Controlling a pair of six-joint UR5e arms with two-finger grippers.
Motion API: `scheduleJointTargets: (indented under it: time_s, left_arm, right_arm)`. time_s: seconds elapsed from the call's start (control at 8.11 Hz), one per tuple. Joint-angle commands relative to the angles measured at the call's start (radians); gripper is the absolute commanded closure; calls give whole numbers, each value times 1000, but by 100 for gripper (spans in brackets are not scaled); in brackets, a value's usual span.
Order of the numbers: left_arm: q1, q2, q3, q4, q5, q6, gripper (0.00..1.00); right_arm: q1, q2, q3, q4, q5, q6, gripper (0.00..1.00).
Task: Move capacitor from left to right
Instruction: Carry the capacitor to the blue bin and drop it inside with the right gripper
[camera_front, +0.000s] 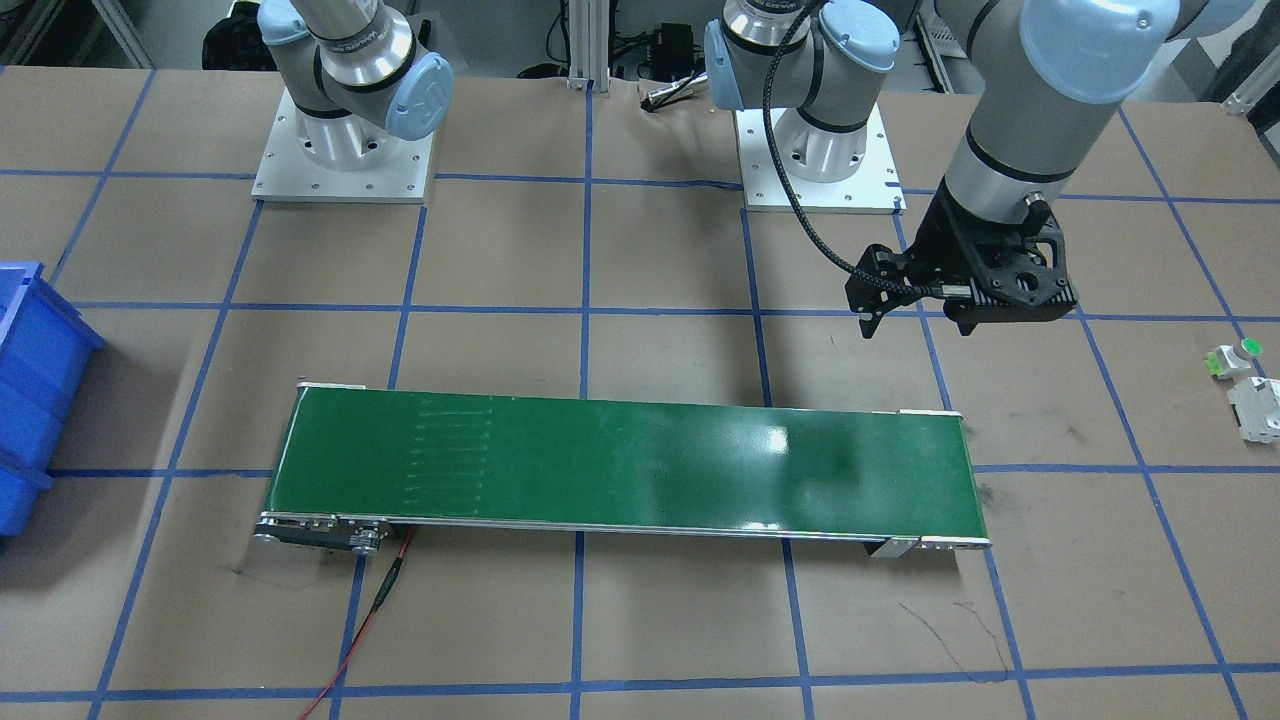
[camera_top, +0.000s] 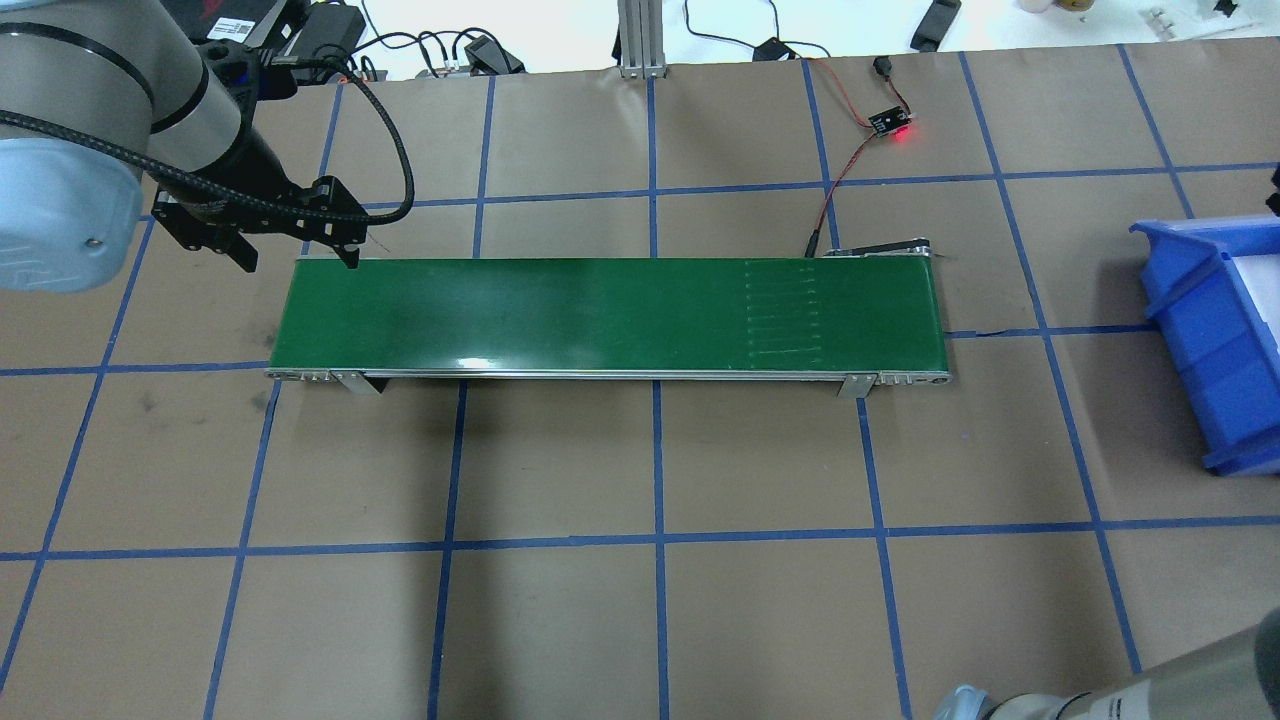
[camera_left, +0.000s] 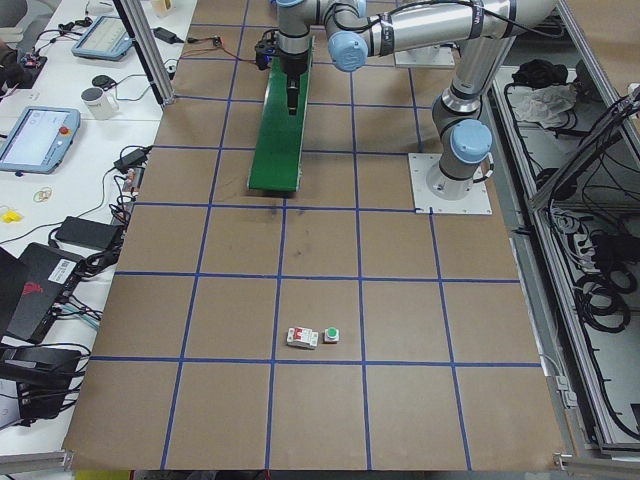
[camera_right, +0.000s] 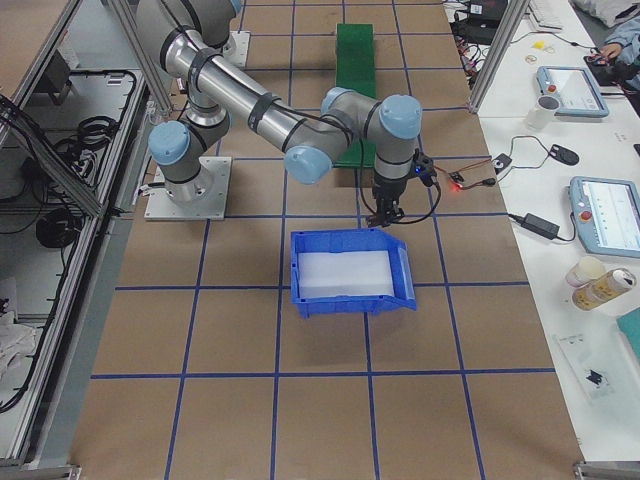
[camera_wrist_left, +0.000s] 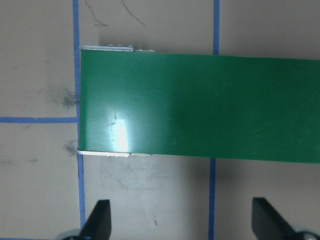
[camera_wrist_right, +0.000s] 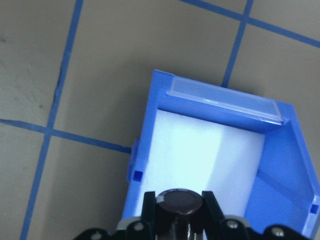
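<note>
The capacitor (camera_wrist_right: 179, 201), a dark stubby cylinder, is held end-on between the fingers of my right gripper (camera_wrist_right: 179, 214), which is shut on it. It hangs above the near end of the blue bin (camera_wrist_right: 282, 172), over the bin's white liner. In the exterior right view the right gripper (camera_right: 385, 212) hovers just past the bin's (camera_right: 345, 297) far edge. My left gripper (camera_top: 298, 262) is open and empty, above the table at the back left corner of the green conveyor belt (camera_top: 600, 315). Its fingertips (camera_wrist_left: 97, 222) show spread wide in the left wrist view.
The conveyor (camera_front: 620, 460) lies across the middle of the table. A white part with a green cap (camera_front: 1235, 358) and a white-grey blocky part (camera_front: 1258, 408) lie at the robot's far left. A small sensor board with a red light (camera_top: 895, 128) sits behind the belt.
</note>
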Motion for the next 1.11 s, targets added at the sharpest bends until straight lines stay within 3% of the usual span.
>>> scheduleJointTargets:
  time_s: [0.0, 0.74, 0.86, 0.99]
  left_arm:
    - [-14, -1, 4, -3, -108, -1, 0]
    - [-56, 2, 1, -5, -84, 5, 0]
    - [-56, 2, -1, -5, -46, 5, 0]
    - [-56, 2, -1, -3, -47, 5, 0]
  right_arm:
    - [-60, 40, 36, -7, -8, -70, 97]
    - [-112, 192, 70, -138, -25, -153, 96]
    - [-112, 202, 79, -138, -31, -153, 94]
    - [-112, 200, 87, -141, -33, -153, 80]
